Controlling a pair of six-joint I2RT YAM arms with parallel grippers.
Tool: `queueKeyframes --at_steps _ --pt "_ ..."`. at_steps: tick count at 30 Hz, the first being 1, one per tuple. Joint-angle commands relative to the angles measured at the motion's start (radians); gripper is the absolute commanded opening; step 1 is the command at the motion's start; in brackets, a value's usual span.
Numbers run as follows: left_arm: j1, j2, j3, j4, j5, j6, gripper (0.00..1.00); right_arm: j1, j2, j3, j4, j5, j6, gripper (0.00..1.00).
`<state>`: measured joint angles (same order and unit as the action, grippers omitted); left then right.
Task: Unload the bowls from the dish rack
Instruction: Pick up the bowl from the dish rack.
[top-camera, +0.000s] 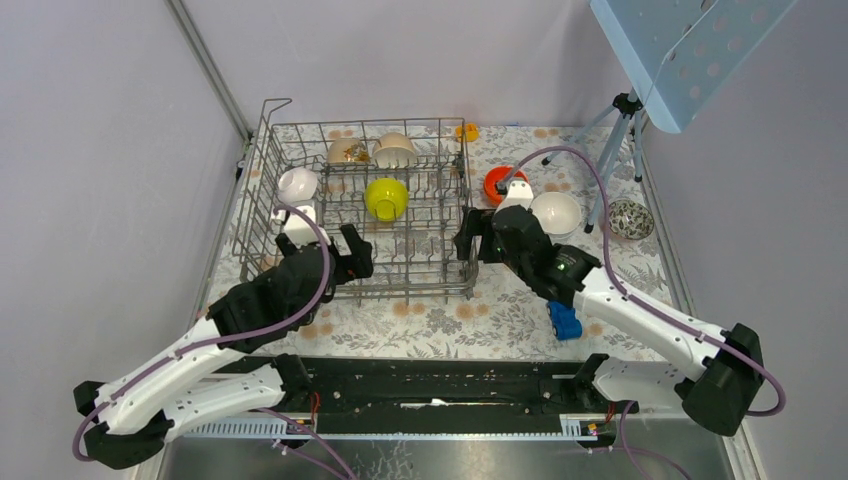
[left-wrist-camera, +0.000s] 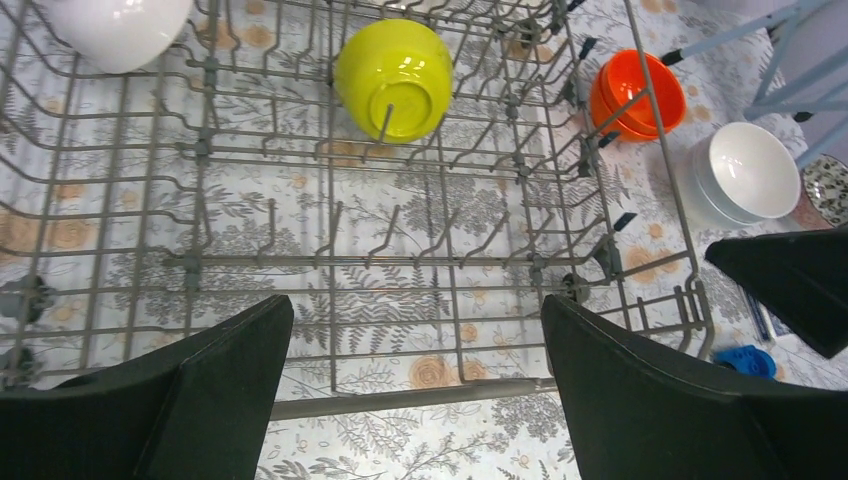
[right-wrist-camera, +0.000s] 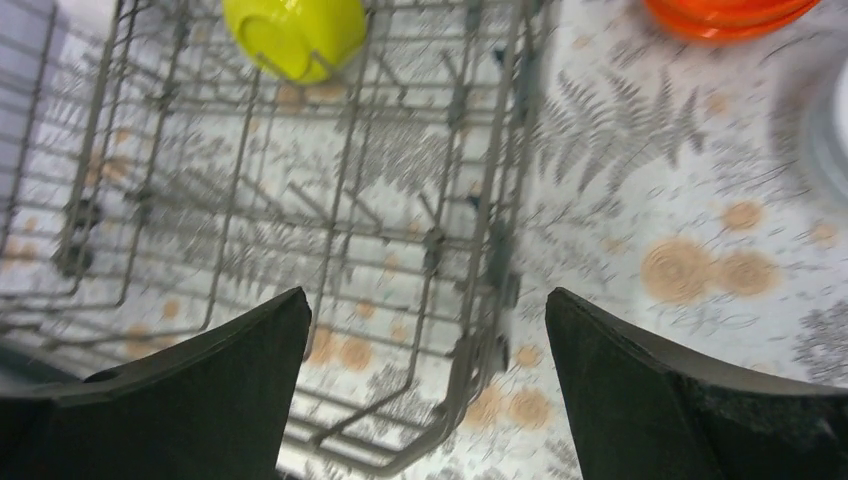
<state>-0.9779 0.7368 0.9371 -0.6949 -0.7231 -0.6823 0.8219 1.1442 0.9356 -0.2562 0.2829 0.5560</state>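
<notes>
Both grippers are sitting released, jaws spread wide, nothing between them. The left gripper (top-camera: 352, 252) is hanging over the near rail of the dish rack (top-camera: 420, 292), left of centre. The right gripper (top-camera: 468, 240) is hanging at the rack's near-right corner. Four bowls are waiting inside the rack: a yellow bowl (top-camera: 386, 198) mid-rack, a white bowl (top-camera: 297, 184) against the left wall, and a beige bowl (top-camera: 395, 150) with a brownish bowl (top-camera: 347, 151) beside it at the far rail. Already out, right of the rack: an orange bowl (top-camera: 497, 185), a second white bowl (top-camera: 556, 213) and a dark mottled bowl (top-camera: 630, 218) further right. Key relation: the yellow bowl is lying ahead of both grippers toward the far rail, tipped on the tines with its base facing the near rail, so its axis is running roughly near-to-far. I'm judging the left arm nearer, already lined up inside the rack. The right would be crossing the side wall.
</notes>
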Motion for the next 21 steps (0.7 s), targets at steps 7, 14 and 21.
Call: queueKeyframes --at_steps 7,14,21 --pt "-0.002 -0.048 0.012 -0.044 -0.117 -0.013 0.99 -0.209 0.225 0.154 0.059 -0.031 -0.030 0.85" --pt "-0.003 -0.042 0.009 -0.028 -0.151 0.042 0.99 -0.241 0.242 0.097 0.160 -0.160 -0.021 0.78" --pt "0.045 0.301 0.218 -0.020 -0.345 0.217 0.99 -0.241 0.240 0.056 0.170 -0.146 0.009 0.81"
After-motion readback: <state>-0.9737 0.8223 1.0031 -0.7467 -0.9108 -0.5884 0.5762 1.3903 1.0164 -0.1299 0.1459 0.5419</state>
